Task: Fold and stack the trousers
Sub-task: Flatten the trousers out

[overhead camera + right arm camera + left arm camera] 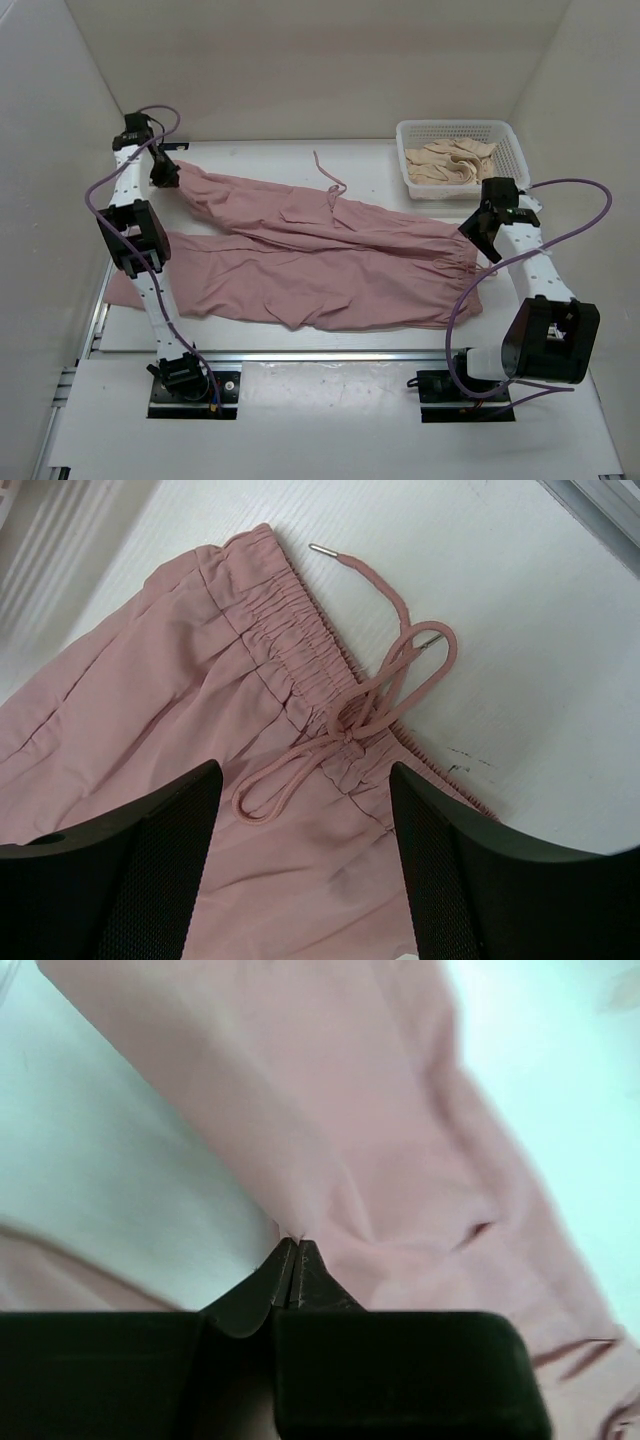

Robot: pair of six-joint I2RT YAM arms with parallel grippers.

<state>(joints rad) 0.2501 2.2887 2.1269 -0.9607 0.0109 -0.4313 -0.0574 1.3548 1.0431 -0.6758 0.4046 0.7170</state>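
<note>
The dusty-pink trousers (320, 260) lie spread across the table, with the gathered waist at the right and the legs running left. My left gripper (163, 172) is at the far left end of the back leg. In the left wrist view its jaws (293, 1243) are shut on a pinch of the pink cloth (380, 1140). My right gripper (481, 226) hovers open over the waist. In the right wrist view its fingers (305, 775) straddle the elastic waistband (290, 645) and the tied drawstring (385, 665) without touching them.
A white basket (455, 126) holding beige garments (452, 160) stands at the back right, just behind the right gripper. A thin pink cord (330, 180) lies on the table at the trousers' far edge. White walls close in the table on three sides.
</note>
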